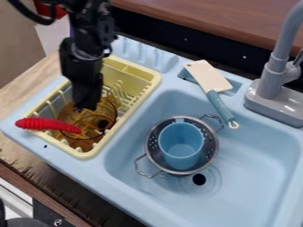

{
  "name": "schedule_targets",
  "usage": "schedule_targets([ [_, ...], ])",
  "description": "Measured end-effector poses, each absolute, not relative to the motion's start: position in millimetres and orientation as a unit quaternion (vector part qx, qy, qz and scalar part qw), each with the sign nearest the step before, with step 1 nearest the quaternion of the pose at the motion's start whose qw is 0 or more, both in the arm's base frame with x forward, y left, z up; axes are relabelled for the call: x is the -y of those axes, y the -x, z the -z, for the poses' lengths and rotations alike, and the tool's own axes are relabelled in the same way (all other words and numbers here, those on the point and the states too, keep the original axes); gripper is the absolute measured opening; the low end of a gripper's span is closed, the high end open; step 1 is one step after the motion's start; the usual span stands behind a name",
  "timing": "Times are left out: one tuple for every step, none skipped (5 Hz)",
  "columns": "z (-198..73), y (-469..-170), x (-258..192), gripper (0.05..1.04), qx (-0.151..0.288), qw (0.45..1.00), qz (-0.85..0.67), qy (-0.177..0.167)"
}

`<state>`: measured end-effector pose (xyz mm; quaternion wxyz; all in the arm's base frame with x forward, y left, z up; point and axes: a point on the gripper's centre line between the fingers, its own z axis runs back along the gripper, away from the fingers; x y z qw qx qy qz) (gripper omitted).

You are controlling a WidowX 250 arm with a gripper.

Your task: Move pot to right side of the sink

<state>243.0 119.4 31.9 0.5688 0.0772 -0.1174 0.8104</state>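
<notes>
We see the arm hanging down, gripper point(87, 104) over the pot point(84, 142), its grip we can't tell; pot's in the rack point(155, 80), sink's point(254, 173) ten-o'clock side, handle point(44, 124) and long axis toward nine.

Room between faucet point(274, 73) and colander point(210, 153); cup point(181, 148) inside; spatula point(218, 101) overhangs sink point(260, 177).

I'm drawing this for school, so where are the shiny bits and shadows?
In the camera view: pale glints on the rim of the metal strainer pot, soft shading inside the sink, and a tool too dark for much detail.
</notes>
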Motion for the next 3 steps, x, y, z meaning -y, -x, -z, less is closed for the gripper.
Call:
schedule_targets([
  [-32, -244, -121, 0.08, 0.114, 0.575, -0.805, -0.088],
  [-37, -244, -123, 0.056, 0.092, 0.592, -0.794, -0.099],
  [-43, -244, -127, 0.056, 0.077, 0.597, -0.792, -0.104],
])
